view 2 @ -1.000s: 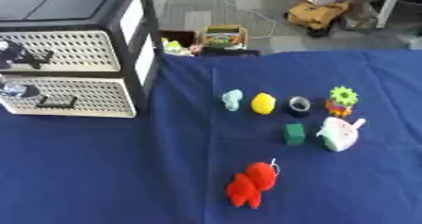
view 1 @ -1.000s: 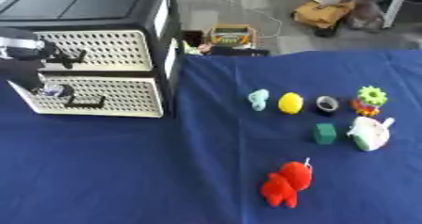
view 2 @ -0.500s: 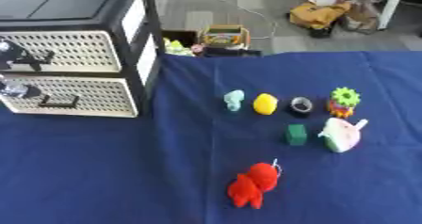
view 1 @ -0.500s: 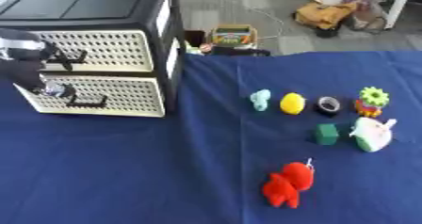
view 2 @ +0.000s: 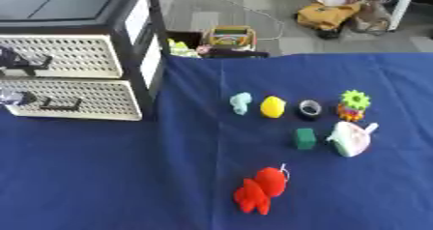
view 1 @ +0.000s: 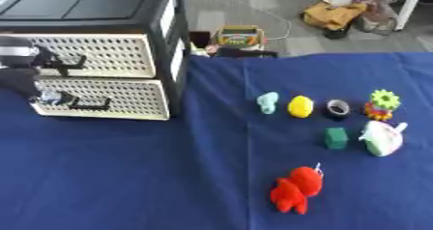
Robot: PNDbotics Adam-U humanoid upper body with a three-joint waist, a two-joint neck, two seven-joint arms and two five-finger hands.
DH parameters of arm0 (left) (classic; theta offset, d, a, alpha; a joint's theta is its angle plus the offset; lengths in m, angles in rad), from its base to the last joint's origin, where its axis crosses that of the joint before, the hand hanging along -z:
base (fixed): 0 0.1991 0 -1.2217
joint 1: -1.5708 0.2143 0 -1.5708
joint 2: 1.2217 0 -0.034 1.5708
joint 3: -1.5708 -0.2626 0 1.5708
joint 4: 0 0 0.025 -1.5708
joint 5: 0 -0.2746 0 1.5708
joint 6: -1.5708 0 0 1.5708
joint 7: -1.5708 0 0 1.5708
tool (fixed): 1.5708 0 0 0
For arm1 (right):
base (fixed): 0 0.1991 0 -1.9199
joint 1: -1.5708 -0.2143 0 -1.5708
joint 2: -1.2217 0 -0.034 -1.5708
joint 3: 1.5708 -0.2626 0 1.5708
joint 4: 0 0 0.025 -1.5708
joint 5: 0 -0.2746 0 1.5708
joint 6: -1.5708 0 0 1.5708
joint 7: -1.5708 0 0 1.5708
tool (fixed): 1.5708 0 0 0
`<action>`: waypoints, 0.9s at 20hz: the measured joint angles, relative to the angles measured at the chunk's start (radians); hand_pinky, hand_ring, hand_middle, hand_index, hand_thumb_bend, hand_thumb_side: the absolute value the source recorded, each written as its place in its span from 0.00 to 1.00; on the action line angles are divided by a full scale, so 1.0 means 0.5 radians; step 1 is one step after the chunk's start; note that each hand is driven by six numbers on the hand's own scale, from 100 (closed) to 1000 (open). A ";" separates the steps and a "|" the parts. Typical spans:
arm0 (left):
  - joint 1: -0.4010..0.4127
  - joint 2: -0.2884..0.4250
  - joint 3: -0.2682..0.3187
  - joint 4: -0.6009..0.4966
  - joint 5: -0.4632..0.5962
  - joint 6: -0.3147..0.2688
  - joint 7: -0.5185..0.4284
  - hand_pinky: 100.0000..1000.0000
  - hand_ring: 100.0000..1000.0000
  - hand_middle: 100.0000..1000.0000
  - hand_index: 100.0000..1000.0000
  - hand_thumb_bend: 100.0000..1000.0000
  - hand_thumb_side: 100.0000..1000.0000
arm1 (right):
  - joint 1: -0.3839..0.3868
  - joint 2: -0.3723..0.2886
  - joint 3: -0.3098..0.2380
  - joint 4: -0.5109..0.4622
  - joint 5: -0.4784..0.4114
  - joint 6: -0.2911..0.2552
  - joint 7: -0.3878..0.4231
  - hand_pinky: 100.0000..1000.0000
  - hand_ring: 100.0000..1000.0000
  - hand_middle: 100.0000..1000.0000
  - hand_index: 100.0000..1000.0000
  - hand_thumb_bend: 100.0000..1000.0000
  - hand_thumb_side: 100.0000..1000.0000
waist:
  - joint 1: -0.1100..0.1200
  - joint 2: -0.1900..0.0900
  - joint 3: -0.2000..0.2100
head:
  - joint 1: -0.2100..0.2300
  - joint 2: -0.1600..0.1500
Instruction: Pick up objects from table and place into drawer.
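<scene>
A black drawer unit (view 1: 101, 11) with two cream perforated drawers stands at the far left, both shut. My left hand (view 1: 23, 77) is at the view's left edge, in front of the drawer fronts, between the upper handle (view 1: 73, 62) and the lower handle (view 1: 90, 104). Its fingers are not clear. On the blue cloth to the right lie a pale teal figure (view 1: 267, 102), a yellow lemon shape (view 1: 299, 106), a dark ring (view 1: 338, 108), a green gear toy (view 1: 382, 102), a green cube (view 1: 336, 138), a white-and-green item (view 1: 381, 138) and a red plush (view 1: 296, 190). The right hand does not show.
The blue cloth covers the table (view 1: 118, 176), with open room in front of the drawers. Beyond the table's far edge stand a colourful box (view 1: 239, 35) and bags (view 1: 338, 14) on the grey floor.
</scene>
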 measured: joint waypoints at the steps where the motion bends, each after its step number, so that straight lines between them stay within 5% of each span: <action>1: 0.015 0.013 -0.004 -0.016 0.011 0.010 0.013 0.00 0.00 0.00 0.81 0.31 0.39 | 0.000 0.000 0.000 0.000 0.000 0.000 0.000 0.59 0.68 0.66 0.70 0.00 1.00 | -0.001 0.000 0.002 | 0.000 0.000; 18: 0.250 0.204 -0.033 -0.346 0.193 0.157 0.156 0.00 0.00 0.00 0.81 0.30 0.40 | 0.007 0.000 -0.001 0.000 -0.015 -0.002 -0.011 0.59 0.68 0.66 0.70 0.00 1.00 | -0.006 0.000 0.005 | 0.000 -0.002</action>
